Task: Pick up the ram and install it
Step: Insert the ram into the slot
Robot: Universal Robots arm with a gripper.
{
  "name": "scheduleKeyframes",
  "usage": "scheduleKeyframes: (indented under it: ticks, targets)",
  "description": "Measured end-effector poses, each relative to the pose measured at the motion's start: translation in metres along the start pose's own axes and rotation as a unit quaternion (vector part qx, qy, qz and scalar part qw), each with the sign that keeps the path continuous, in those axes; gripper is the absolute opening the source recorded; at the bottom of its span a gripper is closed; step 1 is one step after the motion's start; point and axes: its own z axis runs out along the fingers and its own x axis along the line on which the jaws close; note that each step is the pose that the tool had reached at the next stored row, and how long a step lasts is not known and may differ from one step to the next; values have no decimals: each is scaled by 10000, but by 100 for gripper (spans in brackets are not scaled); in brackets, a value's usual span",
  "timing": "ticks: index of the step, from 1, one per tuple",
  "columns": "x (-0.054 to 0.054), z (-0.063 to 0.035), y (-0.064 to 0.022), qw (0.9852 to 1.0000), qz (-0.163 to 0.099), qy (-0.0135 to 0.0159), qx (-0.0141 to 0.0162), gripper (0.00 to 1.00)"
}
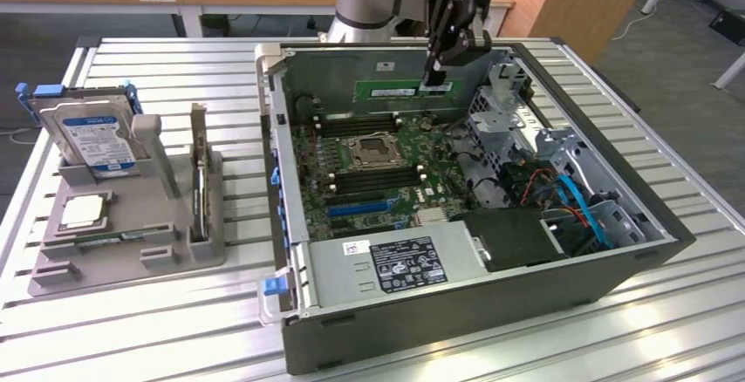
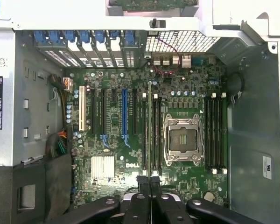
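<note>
We see the black two-fingered gripper of the robot arm at the upper middle of the exterior view, its fingers pinched nearly together on one end of the ram, a long, thin green circuit-board stick with a pale label. The stick lies level and shows against the grey inner wall of the open dark grey computer case.

In the wrist view the gripper holds the ram edge-on, a narrow line running in line with the long black memory slots just beside the square metal processor socket. We cannot tell whether it touches a slot.

Below it in the exterior view lies the green motherboard.

On the exterior view's left, well apart from the case, a grey plastic holder stands on the slatted metal table. It carries a hard drive with a blue label, a square silver processor chip and an upright expansion card.
</note>
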Motion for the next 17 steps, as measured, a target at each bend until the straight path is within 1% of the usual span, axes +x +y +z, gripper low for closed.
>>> scheduleKeyframes:
  ticks: [5,6,10,17]
  targets:
    - [0,1,0,10000,0,0,0,12]
    - [0,10,-1,10000,0,-4,1,12]
    - [1,76,-4,10000,0,-10,-1,12]
    - [4,203,-10,10000,0,-10,-1,12]
